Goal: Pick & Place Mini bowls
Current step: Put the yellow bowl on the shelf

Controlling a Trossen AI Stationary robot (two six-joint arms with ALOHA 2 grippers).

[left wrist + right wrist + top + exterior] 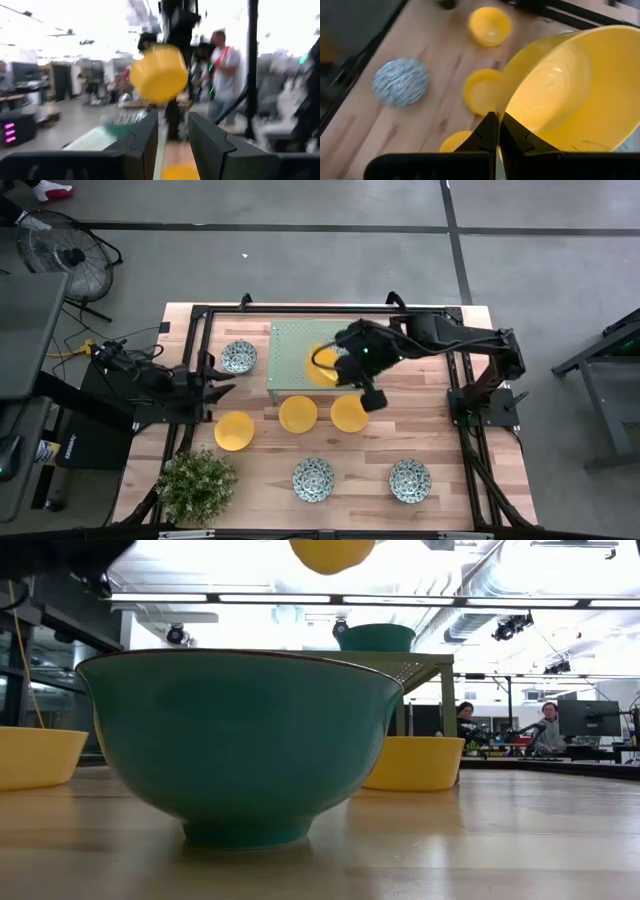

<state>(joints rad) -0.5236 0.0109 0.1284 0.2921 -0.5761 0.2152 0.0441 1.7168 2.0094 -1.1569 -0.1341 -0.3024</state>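
My right gripper (345, 365) is shut on a plain yellow mini bowl (320, 368) held above the pale green perforated stand (290, 345). The bowl shows at the top of the low view (332, 552) and, tilted, in the left wrist view (159, 72). Three yellow bowls (234, 430) (297, 413) (349, 413) stand on the table in front of the stand. Patterned bowls stand at the far left (238, 357) and near the front edge (313, 478) (409, 480). A teal bowl (375, 637) sits on the stand's top. My left gripper (222, 388) moves, part open, at the table's left. My right gripper pinches the yellow bowl's rim (509, 116), the wall between its two shut fingers (487, 131). The fingers slant down from the table's right side. The bowl hangs tilted, its inside turned toward the wrist, lifted clear of the stand and the table.
A leafy potted plant (197, 485) stands at the table's near left corner. Black frame rails (460, 420) run along the table's sides. Bare wood lies between the front bowls and the yellow row. People (465, 720) sit in the room beyond the table.
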